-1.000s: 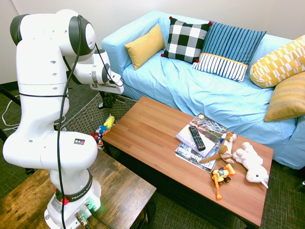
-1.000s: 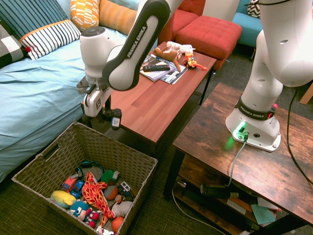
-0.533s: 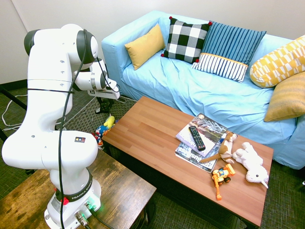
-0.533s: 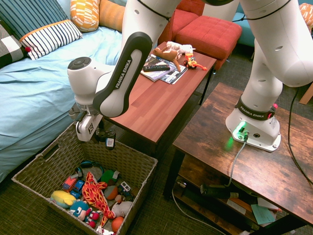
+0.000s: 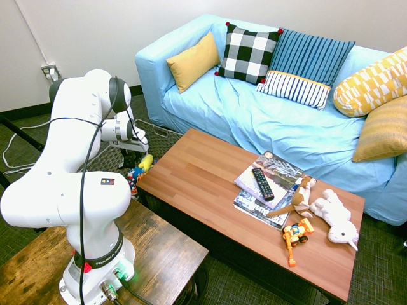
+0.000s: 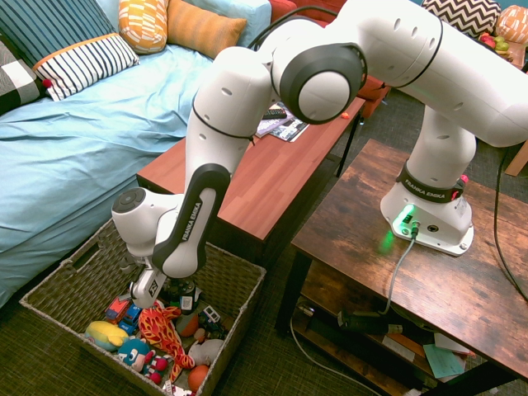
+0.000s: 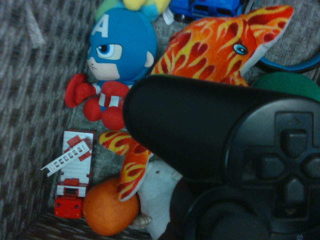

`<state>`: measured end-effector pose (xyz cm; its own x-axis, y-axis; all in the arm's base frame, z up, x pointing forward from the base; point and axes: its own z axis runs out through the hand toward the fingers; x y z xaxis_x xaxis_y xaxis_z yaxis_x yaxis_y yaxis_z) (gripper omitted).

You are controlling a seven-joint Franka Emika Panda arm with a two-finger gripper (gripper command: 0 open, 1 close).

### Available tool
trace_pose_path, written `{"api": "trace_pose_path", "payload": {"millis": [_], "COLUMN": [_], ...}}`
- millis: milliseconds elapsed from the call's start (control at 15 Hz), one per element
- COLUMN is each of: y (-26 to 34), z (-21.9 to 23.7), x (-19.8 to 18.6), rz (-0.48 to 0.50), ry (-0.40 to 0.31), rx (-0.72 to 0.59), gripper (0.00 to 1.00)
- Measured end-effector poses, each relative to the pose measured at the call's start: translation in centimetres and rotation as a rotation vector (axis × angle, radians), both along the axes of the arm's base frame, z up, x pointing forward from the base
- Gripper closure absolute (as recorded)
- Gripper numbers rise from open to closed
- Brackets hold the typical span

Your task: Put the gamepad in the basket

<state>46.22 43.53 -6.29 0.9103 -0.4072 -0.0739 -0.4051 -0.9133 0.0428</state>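
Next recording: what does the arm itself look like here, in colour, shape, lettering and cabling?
A glossy white arm of rounded segments with dark grey joint rings. "FRANKA EMIKA" runs in white on the dark forearm band and around the base collar. A green light glows at the base, and a black cable runs along the body.

Black gamepad (image 7: 240,165); orange flame-print plush (image 7: 210,55); tan woven basket (image 6: 87,264).

arm lowered — gripper (image 6: 172,290) with gamepad (image 7: 235,165) now down inside basket (image 6: 235,276)
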Motion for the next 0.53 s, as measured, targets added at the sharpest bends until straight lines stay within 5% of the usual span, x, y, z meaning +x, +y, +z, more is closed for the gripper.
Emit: {"api": "trace_pose_path", "payload": {"millis": [533], "y": [-0.7], "z": [-2.2], "x": [2.0], "rz": [-0.030], "ry": [0.018], "rx": [-0.015], "gripper": [0.00]}}
